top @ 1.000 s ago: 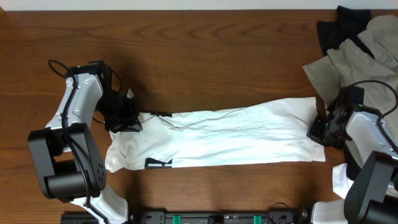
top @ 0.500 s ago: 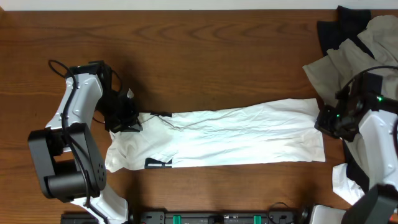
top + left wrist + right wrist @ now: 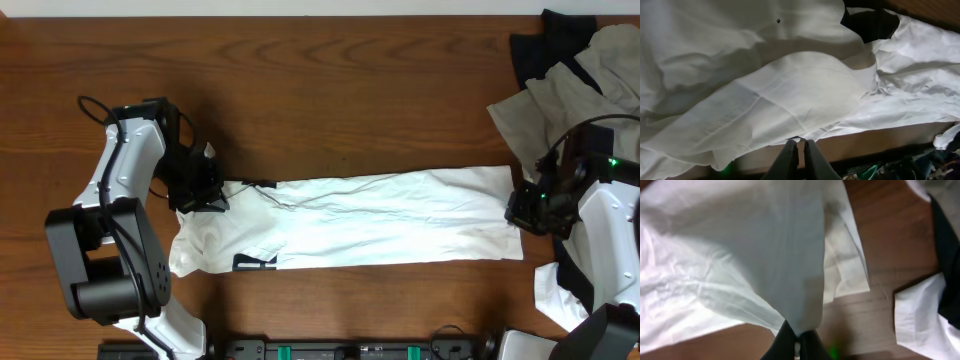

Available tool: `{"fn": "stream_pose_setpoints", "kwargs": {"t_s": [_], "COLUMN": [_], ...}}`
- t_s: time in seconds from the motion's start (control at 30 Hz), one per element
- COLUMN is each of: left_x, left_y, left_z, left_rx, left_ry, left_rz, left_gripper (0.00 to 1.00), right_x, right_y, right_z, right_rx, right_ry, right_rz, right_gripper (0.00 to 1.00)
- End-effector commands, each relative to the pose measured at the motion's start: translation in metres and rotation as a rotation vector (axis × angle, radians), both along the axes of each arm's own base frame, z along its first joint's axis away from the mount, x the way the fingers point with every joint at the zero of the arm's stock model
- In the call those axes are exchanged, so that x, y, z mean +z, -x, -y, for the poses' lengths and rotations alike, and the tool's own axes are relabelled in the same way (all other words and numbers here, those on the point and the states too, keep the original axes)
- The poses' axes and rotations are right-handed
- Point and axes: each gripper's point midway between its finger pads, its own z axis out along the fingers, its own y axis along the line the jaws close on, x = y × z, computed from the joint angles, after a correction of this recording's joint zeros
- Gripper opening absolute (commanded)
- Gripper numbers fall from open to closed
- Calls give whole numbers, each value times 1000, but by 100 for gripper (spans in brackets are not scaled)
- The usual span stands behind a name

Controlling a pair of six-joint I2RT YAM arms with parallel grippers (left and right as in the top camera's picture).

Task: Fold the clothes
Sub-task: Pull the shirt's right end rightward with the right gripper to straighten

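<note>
A long white garment (image 3: 350,225) lies stretched left to right across the wooden table (image 3: 330,90). My left gripper (image 3: 205,192) is at its left end. In the left wrist view the fingers (image 3: 800,146) are shut, with the edge of the white cloth (image 3: 790,95) at their tips. My right gripper (image 3: 525,207) is at the garment's right end. In the right wrist view its fingers (image 3: 799,332) are shut on a pinched fold of the white cloth (image 3: 765,255), which is lifted off the table.
A pile of grey-beige and black clothes (image 3: 575,70) lies at the back right, close to the right arm. Another white piece (image 3: 552,292) lies at the front right, also in the right wrist view (image 3: 922,315) beside a dark garment (image 3: 946,255).
The right gripper moved up and right with the garment's end, then eased back a little. The garment's right part is now pulled straighter. The left arm has not moved.
</note>
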Motion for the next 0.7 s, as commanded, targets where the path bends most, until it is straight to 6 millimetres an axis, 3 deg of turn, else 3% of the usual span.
{"fn": "stream_pose_setpoints", "kwargs": {"t_s": [0.0,0.33,0.67], "left_x": [4,4,4], "left_y": [2,2,2], "left_z": [1,1,1], "left_rx": [7,7,7], "left_ry": [5,5,4], "left_rz": [5,4,8], "left_gripper": [9,9,9], "right_x": [10,11,11], "right_y": [5,28,-8], "right_z": [-3,-5,34], "right_rx": [40,35,-84], "right_ry": [-7,-6,190], "right_rz": [16,-77,50], "right_gripper": [1,1,2]}}
